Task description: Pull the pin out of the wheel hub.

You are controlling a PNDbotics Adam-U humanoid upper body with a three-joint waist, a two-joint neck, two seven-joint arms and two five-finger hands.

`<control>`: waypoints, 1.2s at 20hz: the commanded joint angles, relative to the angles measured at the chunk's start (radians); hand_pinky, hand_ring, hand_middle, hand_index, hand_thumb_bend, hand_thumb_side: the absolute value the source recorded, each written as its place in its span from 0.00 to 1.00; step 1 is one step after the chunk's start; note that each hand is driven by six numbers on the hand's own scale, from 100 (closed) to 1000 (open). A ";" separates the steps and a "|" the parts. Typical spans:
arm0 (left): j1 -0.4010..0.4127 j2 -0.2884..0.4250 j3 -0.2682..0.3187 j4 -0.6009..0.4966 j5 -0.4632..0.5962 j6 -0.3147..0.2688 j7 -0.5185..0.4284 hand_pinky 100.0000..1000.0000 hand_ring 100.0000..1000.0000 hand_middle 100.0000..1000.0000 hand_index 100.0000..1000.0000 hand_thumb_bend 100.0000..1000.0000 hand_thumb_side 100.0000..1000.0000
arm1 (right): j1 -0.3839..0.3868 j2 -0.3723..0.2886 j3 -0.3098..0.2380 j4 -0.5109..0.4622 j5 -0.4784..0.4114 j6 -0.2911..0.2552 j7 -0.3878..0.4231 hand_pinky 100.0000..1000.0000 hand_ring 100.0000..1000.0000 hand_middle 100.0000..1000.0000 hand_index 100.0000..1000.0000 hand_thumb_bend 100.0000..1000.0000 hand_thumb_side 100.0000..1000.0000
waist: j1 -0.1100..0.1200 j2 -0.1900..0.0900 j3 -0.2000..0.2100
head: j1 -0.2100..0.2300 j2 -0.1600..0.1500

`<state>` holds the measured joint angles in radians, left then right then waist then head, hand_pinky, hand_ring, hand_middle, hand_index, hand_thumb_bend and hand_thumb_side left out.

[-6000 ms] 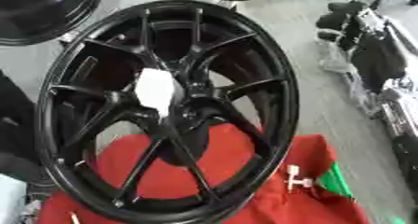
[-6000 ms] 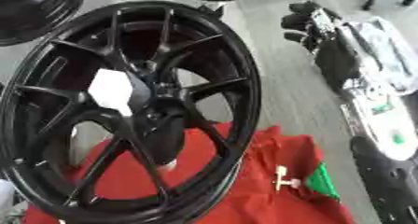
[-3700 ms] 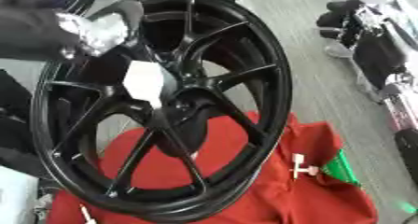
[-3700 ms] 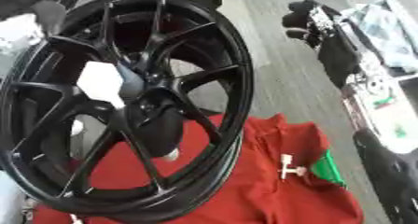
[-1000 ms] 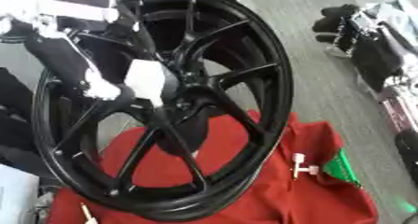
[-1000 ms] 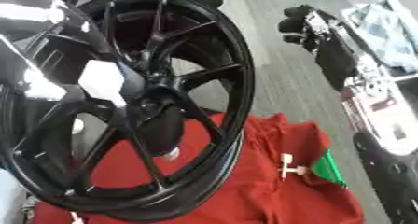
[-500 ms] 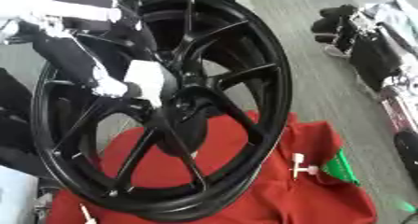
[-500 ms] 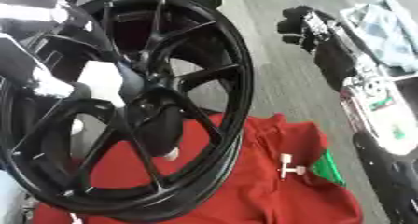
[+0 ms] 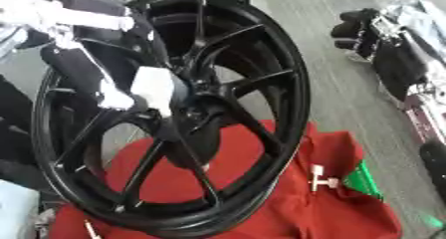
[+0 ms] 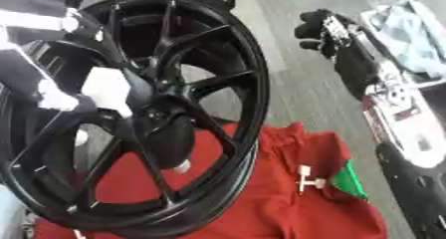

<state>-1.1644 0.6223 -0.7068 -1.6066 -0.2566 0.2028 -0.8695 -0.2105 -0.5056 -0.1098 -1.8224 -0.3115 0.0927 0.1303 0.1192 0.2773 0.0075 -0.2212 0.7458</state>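
One wheel: we see a large glossy black multi-spoke alloy wheel hub (image 9: 200,113) standing tilted on its rim, its lower edge resting on a rumpled red cloth (image 9: 287,203).
Pin: we take the pale, blocky white piece (image 9: 155,89) at the centre of the spokes for the pin; it sits at the hub centre, just left of the dark central boss.
Left hand: our left hand (image 9: 91,81) comes in from the upper left, black with silver-white parts, and its tip reaches down to touch the left side of the white piece. We cannot tell whether the fingers are curled round the piece or only lie against it, as they blur together there.
Right hand: we see it at the upper right in both views, black with silver parts.
Cloth: it spreads under and to the right of the wheel, with a small white T-shaped part (image 9: 319,179) lying on it and a green triangular patch (image 9: 366,180) just beside that.
Floor: grey flooring (image 9: 344,103) runs behind the wheel.
Right edge: a pale blue cloth (image 10: 409,26) lies beside our right hand, well apart from the wheel.
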 commanded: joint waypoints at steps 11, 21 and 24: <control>-0.021 -0.032 -0.007 0.042 -0.036 0.011 0.071 0.84 0.78 0.66 0.69 0.22 0.03 | -0.011 -0.020 -0.003 -0.010 0.006 -0.001 0.005 0.83 0.79 0.63 0.76 0.00 0.75 | -0.008 -0.014 -0.004 | 0.007 -0.003; -0.018 -0.005 0.002 0.000 -0.018 0.040 0.093 0.77 0.67 0.48 0.39 0.06 0.00 | -0.009 -0.022 -0.004 -0.007 0.008 0.001 0.002 0.83 0.79 0.63 0.76 0.00 0.75 | -0.007 -0.015 -0.002 | 0.009 0.002; -0.015 0.021 0.030 -0.049 -0.015 0.039 0.112 0.76 0.65 0.46 0.31 0.07 0.00 | -0.009 -0.022 -0.005 -0.009 0.007 0.000 0.001 0.83 0.79 0.63 0.76 0.00 0.75 | -0.006 -0.016 -0.001 | 0.008 0.003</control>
<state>-1.1611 0.6049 -0.7120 -1.6258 -0.2760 0.2407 -0.7701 -0.2107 -0.5056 -0.1097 -1.8219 -0.3109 0.0935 0.1340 0.1193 0.2796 0.0066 -0.2136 0.7468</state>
